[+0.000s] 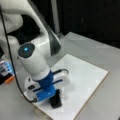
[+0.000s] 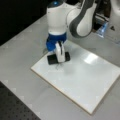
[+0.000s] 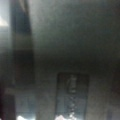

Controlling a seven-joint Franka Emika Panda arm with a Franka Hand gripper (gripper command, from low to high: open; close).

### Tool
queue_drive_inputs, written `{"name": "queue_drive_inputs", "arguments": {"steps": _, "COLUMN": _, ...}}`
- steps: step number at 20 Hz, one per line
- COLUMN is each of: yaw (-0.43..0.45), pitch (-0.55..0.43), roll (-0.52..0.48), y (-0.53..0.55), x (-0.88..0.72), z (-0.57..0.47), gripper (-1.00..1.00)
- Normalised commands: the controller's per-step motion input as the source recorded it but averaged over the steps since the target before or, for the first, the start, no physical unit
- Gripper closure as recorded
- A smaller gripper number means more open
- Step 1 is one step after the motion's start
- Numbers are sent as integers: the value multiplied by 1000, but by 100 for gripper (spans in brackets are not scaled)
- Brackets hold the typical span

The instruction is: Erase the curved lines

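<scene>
A white rectangular board [image 1: 86, 75] [image 2: 85, 77] lies on the grey table in both front views. My gripper [image 1: 53, 96] [image 2: 59, 57] points down over the board's corner nearest the arm and is shut on a black block eraser [image 1: 56, 100] [image 2: 53, 59], which rests on the board. A white finger [image 2: 59, 52] crosses the eraser's front. A faint grey squiggle, the curve lines [image 2: 60, 67], shows just below the eraser in a front view. In the wrist view only a dark blurred block [image 3: 72, 97] shows.
The arm's white body [image 1: 32, 60] [image 2: 75, 17] stands behind the board, and a black cable [image 1: 15, 75] hangs beside it. An orange object [image 1: 9, 79] and blue-lit equipment [image 1: 6, 66] [image 2: 102, 27] sit off the board. A black perforated mat [image 2: 12, 107] lies at a front view's bottom left.
</scene>
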Motion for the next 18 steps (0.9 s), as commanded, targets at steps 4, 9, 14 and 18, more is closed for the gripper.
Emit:
{"name": "queue_drive_inputs", "arguments": {"steps": 4, "yaw": -106, "pitch": -15, "roll": 132, "y": 64, "x": 211, "z": -308, "gripper": 100}}
{"name": "queue_drive_inputs", "arguments": {"steps": 9, "yaw": -95, "pitch": -2, "roll": 128, "y": 29, "x": 206, "z": -301, "gripper": 100}}
{"name": "queue_drive_inputs", "arguments": {"steps": 14, "yaw": -101, "pitch": 2, "roll": 127, "y": -1, "x": 190, "z": -294, "gripper": 100}}
{"name": "queue_drive_inputs", "arguments": {"steps": 18, "yaw": -84, "pitch": 5, "roll": 135, "y": -10, "x": 197, "z": -292, "gripper": 100}}
